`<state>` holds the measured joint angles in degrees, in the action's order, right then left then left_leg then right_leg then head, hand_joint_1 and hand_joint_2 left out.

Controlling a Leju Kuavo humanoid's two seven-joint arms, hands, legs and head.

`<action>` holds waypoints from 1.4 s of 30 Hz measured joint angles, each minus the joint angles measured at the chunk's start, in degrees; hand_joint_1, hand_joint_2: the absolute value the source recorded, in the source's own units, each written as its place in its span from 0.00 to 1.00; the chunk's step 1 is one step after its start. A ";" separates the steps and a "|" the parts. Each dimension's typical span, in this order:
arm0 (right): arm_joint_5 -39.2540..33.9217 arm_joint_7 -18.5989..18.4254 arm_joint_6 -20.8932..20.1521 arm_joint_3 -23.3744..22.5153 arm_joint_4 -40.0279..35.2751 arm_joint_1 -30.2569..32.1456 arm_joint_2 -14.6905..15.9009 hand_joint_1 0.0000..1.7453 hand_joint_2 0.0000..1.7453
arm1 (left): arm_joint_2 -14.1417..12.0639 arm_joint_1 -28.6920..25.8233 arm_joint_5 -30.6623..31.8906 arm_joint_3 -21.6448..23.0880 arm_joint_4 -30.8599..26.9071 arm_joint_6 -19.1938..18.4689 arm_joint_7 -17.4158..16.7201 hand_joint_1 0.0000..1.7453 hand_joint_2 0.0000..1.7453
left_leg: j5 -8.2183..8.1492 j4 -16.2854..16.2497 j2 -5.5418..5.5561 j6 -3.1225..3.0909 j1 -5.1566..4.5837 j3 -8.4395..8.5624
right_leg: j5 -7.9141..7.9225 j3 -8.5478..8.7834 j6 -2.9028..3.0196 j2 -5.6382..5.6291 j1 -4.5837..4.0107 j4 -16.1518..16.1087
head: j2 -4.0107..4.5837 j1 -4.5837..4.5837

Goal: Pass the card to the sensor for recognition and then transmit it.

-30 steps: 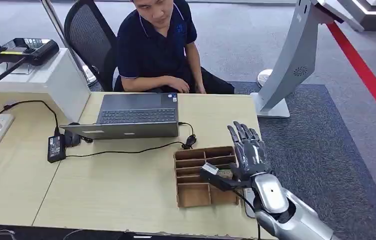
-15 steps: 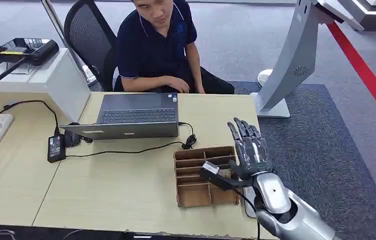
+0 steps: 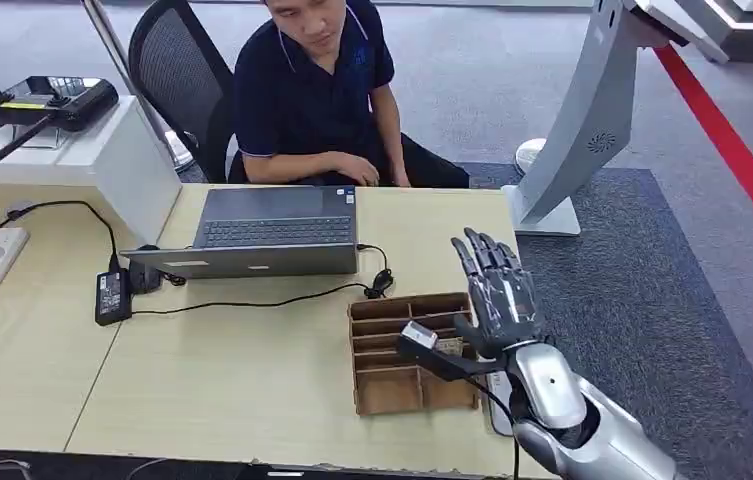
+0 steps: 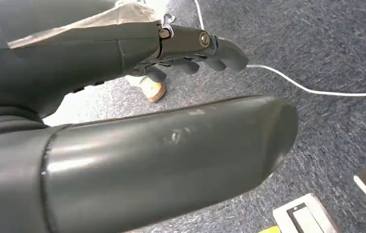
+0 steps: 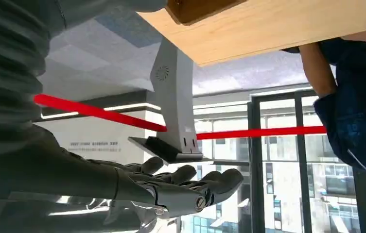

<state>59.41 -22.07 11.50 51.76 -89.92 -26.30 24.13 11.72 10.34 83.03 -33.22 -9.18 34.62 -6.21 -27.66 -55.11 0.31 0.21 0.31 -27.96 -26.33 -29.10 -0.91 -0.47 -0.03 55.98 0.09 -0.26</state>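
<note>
Right hand (image 3: 497,295) raised over the wooden tray (image 3: 412,352), fingers spread and holding nothing.

Palm upright, it hovers above the right end of the divided tray, thumb stretched left over the compartments; the tray sits on the near right part of the table (image 3: 252,380). A small pale card (image 3: 449,347) seems to lie in a right-hand compartment just beside the thumb, though the view is too small to be sure. A laptop (image 3: 267,232) stands farther back, with a person (image 3: 317,90) seated behind it. A grey sensor stand (image 3: 587,120) rises from the carpet off the table's far right corner. Left hand (image 4: 190,48) hangs over carpet, fingers extended, nothing in them.
</note>
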 joint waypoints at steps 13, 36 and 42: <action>-0.37 0.57 -0.76 0.02 0.02 0.00 -0.02 0.04 1.00 | 0.00 0.00 0.00 0.00 0.00 0.00 0.00 0.00 0.00 | 0.00 0.00 0.00 0.00 0.00 0.00 | 0.00 0.00 0.00 0.00 0.00 0.00 | 0.00 0.00; -0.74 0.74 -1.22 0.07 0.02 0.00 -0.02 0.26 1.00 | 0.00 0.00 0.02 0.02 0.00 -0.02 0.00 0.00 0.00 | 0.00 0.00 0.00 0.00 0.00 0.00 | 0.00 0.00 0.00 0.00 0.00 0.00 | 0.00 0.00; -0.79 0.74 -1.33 0.07 0.00 0.00 -0.02 0.34 1.00 | 0.00 0.00 0.02 0.02 0.00 -0.20 0.00 0.00 0.00 | 0.00 0.00 0.00 0.00 0.00 0.00 | 0.00 0.00 0.00 0.00 0.00 0.00 | 0.00 -0.02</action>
<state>58.62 -21.33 10.16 51.82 -89.92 -26.29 24.11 11.72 10.35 83.06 -33.20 -9.18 34.42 -6.21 -27.66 -55.11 0.32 0.21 0.31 -27.96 -26.33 -29.10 -0.91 -0.47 -0.03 55.98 0.09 -0.28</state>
